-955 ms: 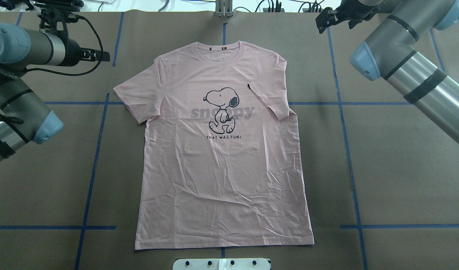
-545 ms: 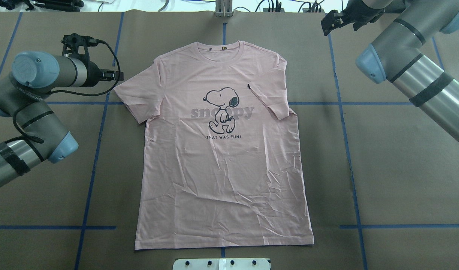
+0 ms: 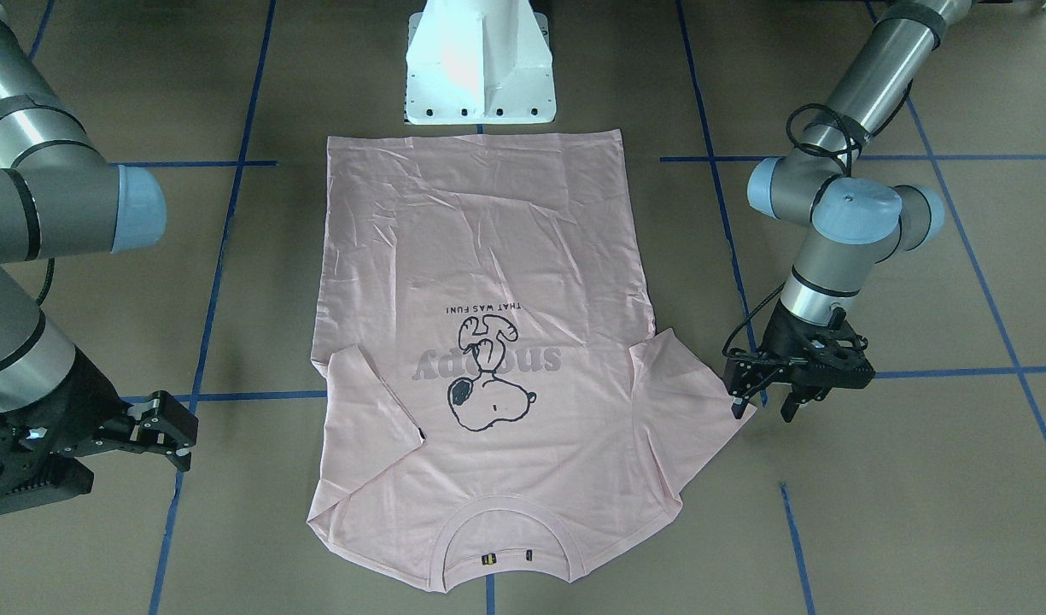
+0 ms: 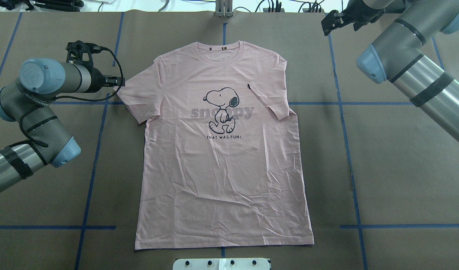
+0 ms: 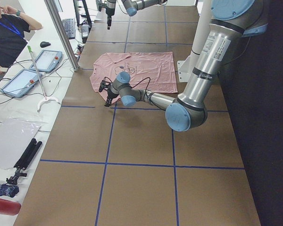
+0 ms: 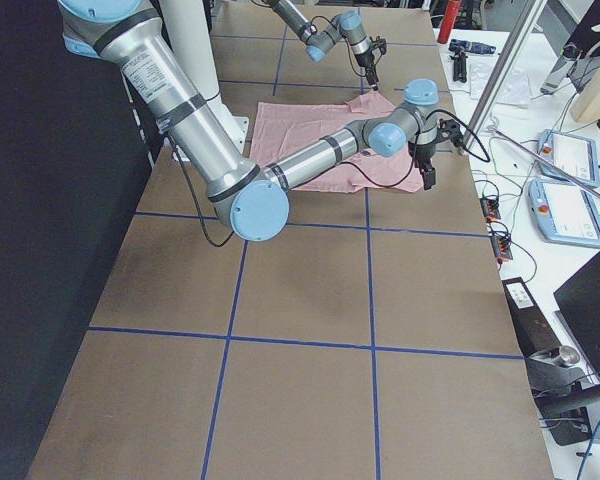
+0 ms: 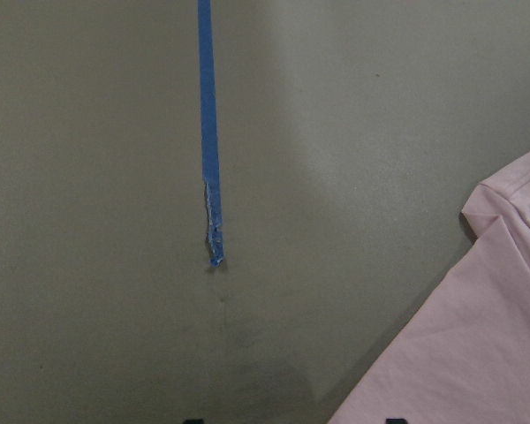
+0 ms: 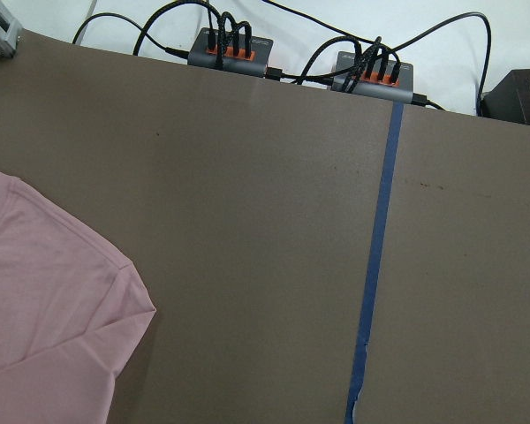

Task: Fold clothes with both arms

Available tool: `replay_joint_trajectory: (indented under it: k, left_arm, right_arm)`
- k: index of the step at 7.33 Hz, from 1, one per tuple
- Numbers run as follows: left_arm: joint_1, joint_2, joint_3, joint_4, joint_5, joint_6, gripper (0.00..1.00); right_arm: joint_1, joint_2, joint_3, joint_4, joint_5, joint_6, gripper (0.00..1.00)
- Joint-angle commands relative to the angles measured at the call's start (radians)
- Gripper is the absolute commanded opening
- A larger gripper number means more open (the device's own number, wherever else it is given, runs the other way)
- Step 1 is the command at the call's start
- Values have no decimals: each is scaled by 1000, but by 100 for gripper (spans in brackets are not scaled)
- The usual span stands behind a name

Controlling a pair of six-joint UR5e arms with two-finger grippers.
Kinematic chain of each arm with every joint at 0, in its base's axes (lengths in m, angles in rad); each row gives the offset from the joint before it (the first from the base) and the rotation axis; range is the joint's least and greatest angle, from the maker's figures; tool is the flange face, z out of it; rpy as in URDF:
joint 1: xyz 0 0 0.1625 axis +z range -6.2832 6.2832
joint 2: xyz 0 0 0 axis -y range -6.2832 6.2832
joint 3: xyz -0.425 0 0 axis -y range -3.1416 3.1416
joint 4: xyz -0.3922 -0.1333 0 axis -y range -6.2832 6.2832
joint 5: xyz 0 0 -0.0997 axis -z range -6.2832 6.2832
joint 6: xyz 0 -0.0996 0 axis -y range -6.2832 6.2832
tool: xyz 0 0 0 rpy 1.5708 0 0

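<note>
The shirt [image 4: 222, 180] lies flat and print-up in the middle of the bench [image 4: 401, 180]. Its hem is nearest, just beyond the white base [image 3: 480, 68], and its collar [image 4: 222, 48] is farthest. The body is creased but unfolded.

Farther up, the right sleeve [image 4: 270, 99] is turned in over the chest. The left sleeve [image 4: 139, 93] spreads out flat to the left.

The left arm [image 4: 45, 77] comes in from the near left, bends sharply at the elbow and doubles back toward the shirt. Its wrist points down at a slant. The left hand [image 3: 760, 412] hangs low at the tip of the left sleeve with its fingers spread and nothing gripped. One finger [image 3: 735, 403] is at the sleeve's edge and the other is over bare bench. I cannot tell whether either touches the cloth.

The right arm [image 4: 420, 75] reaches on a long diagonal from the near right to the far right corner. The right hand [image 3: 171, 431] is held above the bench there, well to the right of the shirt's shoulder, with its fingers pointing nearly straight down. Its fingers stand apart and hold nothing.

Beyond it, cable hubs [image 8: 234, 49] sit at the bench's far edge.
</note>
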Motion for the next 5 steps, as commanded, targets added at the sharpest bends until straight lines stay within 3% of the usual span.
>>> replay_joint_trajectory:
  k: [1, 3, 5]
  left_arm:
    - [21, -3, 5, 0, 0, 0, 70]
    - [23, -3, 6, 2, 0, 1, 59]
    - [24, -5, 7, 2, 0, 3, 59]
  right_arm:
    - [0, -1, 0, 0, -1, -2, 100]
    - [0, -1, 0, 0, -1, -2, 100]
    - [0, -1, 0, 0, -2, -2, 100]
